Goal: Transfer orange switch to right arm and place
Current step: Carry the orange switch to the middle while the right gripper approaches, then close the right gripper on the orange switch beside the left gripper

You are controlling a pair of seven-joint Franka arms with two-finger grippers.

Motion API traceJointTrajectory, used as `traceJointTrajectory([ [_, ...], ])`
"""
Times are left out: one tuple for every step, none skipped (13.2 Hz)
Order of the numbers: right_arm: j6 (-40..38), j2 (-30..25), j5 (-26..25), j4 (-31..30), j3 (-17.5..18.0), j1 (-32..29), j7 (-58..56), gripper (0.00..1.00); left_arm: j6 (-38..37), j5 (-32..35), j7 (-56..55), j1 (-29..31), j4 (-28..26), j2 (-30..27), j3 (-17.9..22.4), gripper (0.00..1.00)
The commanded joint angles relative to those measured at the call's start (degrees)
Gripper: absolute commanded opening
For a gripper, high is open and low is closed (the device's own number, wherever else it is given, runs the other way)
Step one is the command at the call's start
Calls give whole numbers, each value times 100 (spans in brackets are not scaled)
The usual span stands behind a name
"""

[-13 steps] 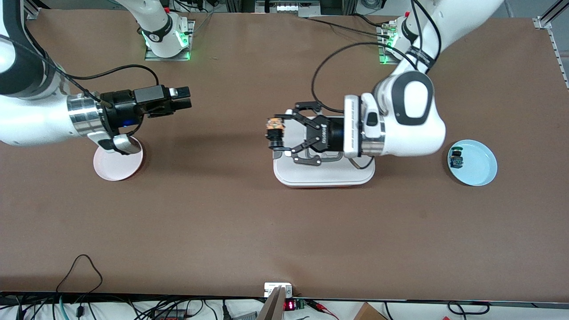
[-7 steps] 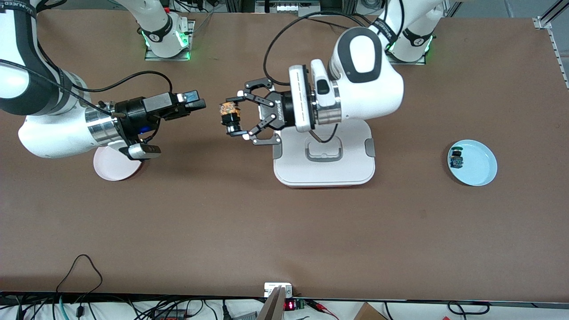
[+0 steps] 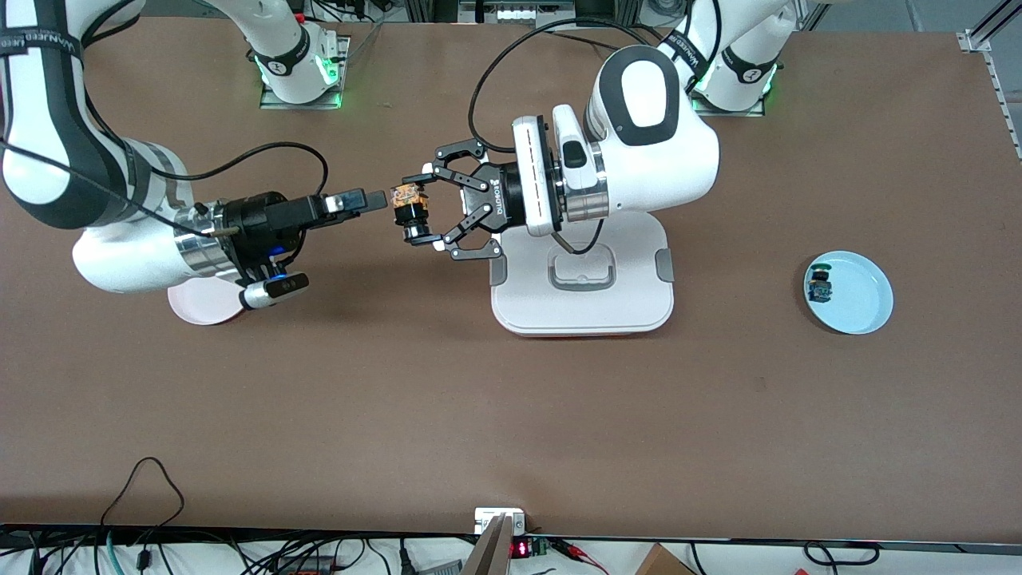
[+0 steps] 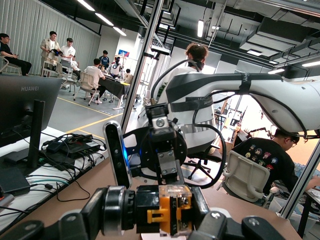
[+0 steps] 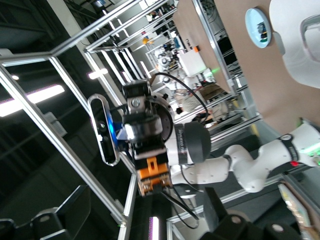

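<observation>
Starting at the right arm's end of the table, you are looking at a pink plate (image 3: 204,307) that is about half hidden under the right arm's wrist; the half nearest the front camera is showing. The right gripper (image 3: 375,200) is hanging over bare table (image 3: 511,415) just beside the switch, its fingers standing wide apart and closing on nothing (in the front view they overlap, so the gap itself is hard to make out there). Its tips are reaching almost to the orange switch (image 3: 411,212), and you cannot tell whether they are touching it.

The switch is being held up in the air between the two arms, over the table beside the white tray (image 3: 583,311). The left gripper (image 3: 423,209) is clamping it tight. Its long axis is lying roughly level and running toward the front camera: the orange block is sitting at the end nearer the robots' bases, the black body at the end nearer the camera.

In the left wrist view the switch (image 4: 167,210) is at the bottom centre, between the fingers, wholly in view. Toward the left arm's end, a blue plate (image 3: 858,291) is carrying a small green-capped switch (image 3: 819,285), too small to read in detail.
</observation>
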Motion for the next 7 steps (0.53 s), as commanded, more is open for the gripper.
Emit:
traceJointTrajectory([
  [-43,20,225,-24,-11,122,67,100,19,-147,-13,-28,107,8,16,0],
  [-43,20,216,-24,-11,148,41,100,19,-147,-13,-37,107,8,25,0],
  [-34,2,199,-24,-20,175,32,100,19,-147,-13,-37,107,8,16,0],
  [1,-7,199,-32,-20,201,32,100,19,-147,-13,-37,115,17,25,0],
  [27,-7,199,-32,-20,227,40,100,19,-147,-13,-37,115,8,16,0],
  [45,-7,208,-32,-20,236,40,98,19,-147,-13,-37,115,8,16,0],
  [141,2,225,-32,-11,237,40,97,19,-147,-21,-37,176,17,25,0],
])
